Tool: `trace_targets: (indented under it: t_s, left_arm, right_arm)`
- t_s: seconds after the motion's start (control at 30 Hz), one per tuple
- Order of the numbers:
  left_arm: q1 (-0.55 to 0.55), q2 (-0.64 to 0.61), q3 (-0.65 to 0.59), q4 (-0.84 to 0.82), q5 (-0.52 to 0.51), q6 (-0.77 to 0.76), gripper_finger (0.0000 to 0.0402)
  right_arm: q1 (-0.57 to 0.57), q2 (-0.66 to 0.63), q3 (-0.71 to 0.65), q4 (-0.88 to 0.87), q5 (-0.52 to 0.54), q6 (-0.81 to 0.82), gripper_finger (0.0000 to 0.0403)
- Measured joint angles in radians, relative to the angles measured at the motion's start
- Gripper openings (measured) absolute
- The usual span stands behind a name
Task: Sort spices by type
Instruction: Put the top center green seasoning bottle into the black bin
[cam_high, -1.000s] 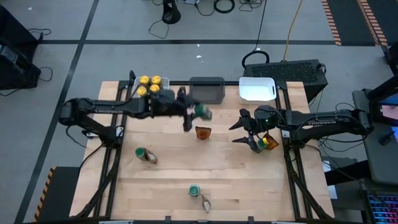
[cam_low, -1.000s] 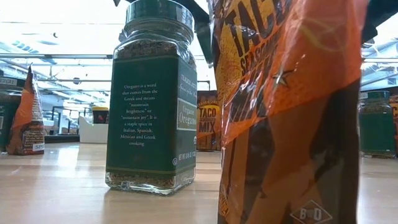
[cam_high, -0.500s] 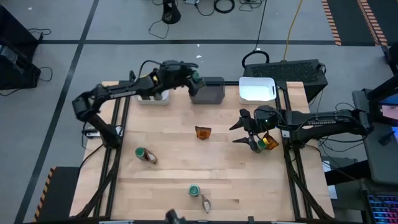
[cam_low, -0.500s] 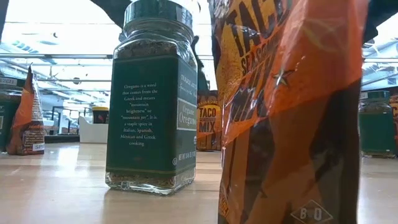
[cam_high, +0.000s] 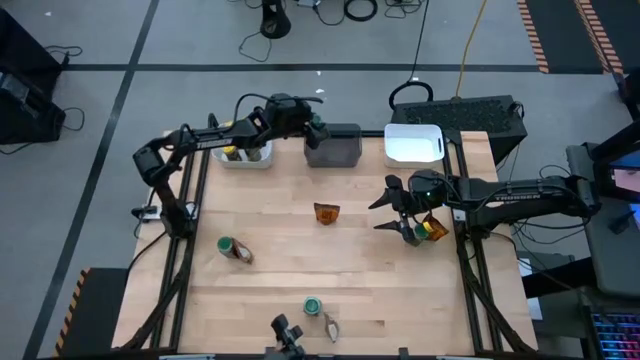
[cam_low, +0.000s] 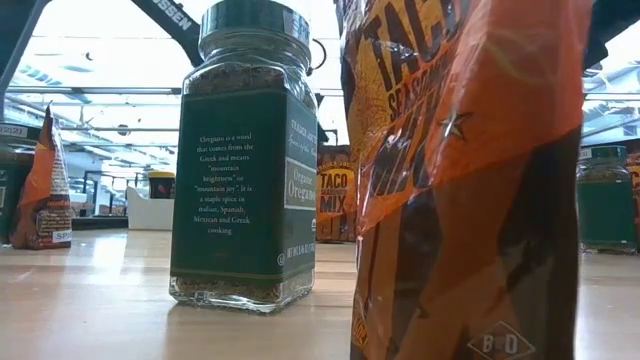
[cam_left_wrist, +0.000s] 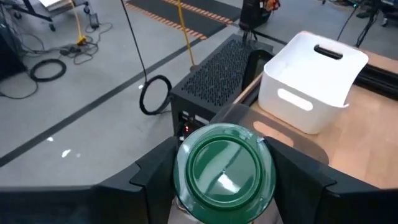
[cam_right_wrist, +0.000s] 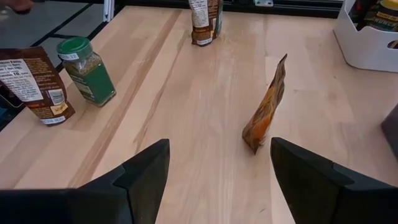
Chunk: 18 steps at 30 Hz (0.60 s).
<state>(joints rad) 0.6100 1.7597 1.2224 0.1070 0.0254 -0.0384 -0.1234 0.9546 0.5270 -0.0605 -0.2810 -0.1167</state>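
Observation:
My left gripper (cam_high: 315, 130) is raised at the table's far side, shut on a green-lidded jar (cam_left_wrist: 224, 171) over the left end of the dark grey bin (cam_high: 337, 146). My right gripper (cam_high: 386, 212) hovers open at the table's right; an orange packet (cam_right_wrist: 267, 106) stands on the table ahead of it. Yellow-lidded jars (cam_high: 232, 153) sit in the far-left white bin, partly hidden by my left arm. Other green-lidded jars (cam_high: 312, 304) (cam_high: 227, 244) and packets (cam_high: 330, 325) (cam_high: 243, 256) stand on the near half of the table. My left gripper pinches the green-lidded jar between its two fingers, one on each side of the body just below the lid (cam_left_wrist: 224, 168). The lid faces the wrist camera and hides the glass. The jar is lifted clear, above the grey bin's left end.
A white bin (cam_high: 413, 143) stands at the far right, next to the grey one. A green-lidded jar and a packet (cam_high: 432, 228) sit by the right edge, close behind my right gripper. Bare wood lies between the middle packet (cam_high: 326, 213) and the near items.
My left gripper has carried the green-lidded jar down from the middle of the table toward the far edge, stopping over the dark grey bin's left end; in the last half second only the arm's elbow shifted. My right arm has kept still.

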Motion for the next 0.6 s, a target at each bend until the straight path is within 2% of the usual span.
trace_targets:
  t_s: [0.3, 0.6]
  left_arm:
    - [0.004, 0.072, 0.076, -0.055, 0.034, 0.035, 0.0215]
    - [0.014, 0.124, 0.116, -0.119, 0.007, 0.080, 0.0215]
  right_arm:
    - [0.000, 0.005, 0.000, 0.026, 0.001, -0.001, 0.0263]
    - [0.000, 0.074, 0.000, 0.035, 0.016, 0.001, 0.0263]
